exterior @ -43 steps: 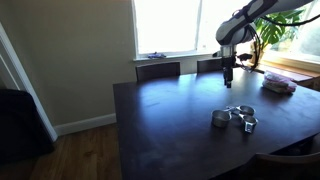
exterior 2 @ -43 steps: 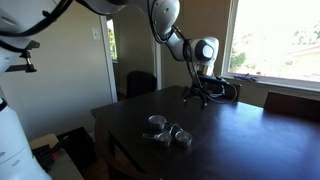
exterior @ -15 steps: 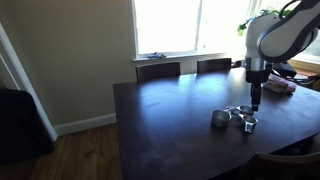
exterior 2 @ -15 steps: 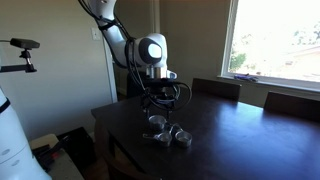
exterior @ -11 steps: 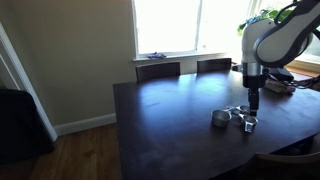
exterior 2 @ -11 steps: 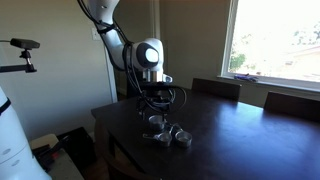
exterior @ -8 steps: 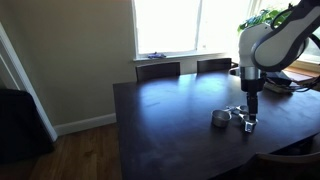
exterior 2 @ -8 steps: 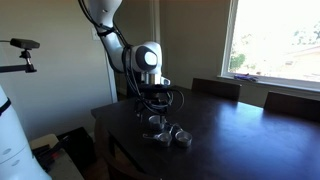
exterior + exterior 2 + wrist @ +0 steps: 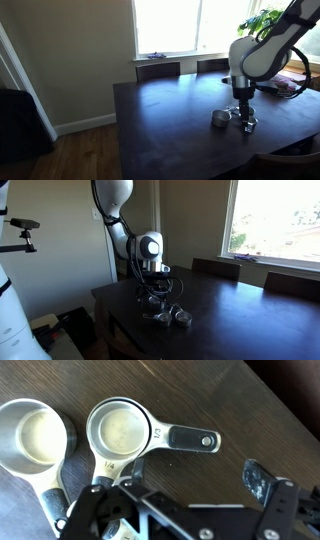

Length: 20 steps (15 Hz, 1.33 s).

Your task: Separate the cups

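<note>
Several shiny silver measuring cups (image 9: 233,118) lie close together on the dark wooden table (image 9: 170,120); they also show in an exterior view (image 9: 168,313). In the wrist view one cup (image 9: 120,430) lies with its long flat handle pointing right, and a second cup (image 9: 36,440) sits beside it on the left. My gripper (image 9: 197,476) is open and empty. It hovers just above the table beside the cup handle, with bare wood between its fingers. In both exterior views it hangs low over the cluster (image 9: 243,107) (image 9: 152,297).
Two chairs (image 9: 158,70) stand at the table's far side under a window. A pinkish object (image 9: 279,85) lies at the table's far corner, near a plant (image 9: 268,28). The table's edge (image 9: 120,330) is close to the cups.
The arm has swung from the far side of the table over to the cups and come down close above them. The cups have not moved.
</note>
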{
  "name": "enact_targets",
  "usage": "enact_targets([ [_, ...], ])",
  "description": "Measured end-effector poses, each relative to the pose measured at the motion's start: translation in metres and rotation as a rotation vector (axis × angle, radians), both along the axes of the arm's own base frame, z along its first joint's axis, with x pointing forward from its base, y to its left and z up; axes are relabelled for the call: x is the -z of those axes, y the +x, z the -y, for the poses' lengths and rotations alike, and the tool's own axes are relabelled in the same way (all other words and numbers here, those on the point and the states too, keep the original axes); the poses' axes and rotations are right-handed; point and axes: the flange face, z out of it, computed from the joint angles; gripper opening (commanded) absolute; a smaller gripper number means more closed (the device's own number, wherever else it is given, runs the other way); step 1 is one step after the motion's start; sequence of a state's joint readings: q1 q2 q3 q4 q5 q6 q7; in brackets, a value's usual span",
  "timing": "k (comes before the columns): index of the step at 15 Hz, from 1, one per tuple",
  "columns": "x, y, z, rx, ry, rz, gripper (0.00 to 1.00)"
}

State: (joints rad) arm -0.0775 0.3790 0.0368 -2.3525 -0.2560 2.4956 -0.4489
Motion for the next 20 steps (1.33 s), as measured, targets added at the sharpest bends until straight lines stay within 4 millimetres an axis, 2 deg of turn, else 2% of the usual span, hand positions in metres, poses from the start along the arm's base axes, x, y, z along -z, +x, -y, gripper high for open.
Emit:
enact_targets([
  [10,0.033,0.027,-0.022,-0.033,-0.003,-0.012,1.0],
  [20,0.039,0.034,-0.029,-0.112,-0.058,-0.002,1.0],
])
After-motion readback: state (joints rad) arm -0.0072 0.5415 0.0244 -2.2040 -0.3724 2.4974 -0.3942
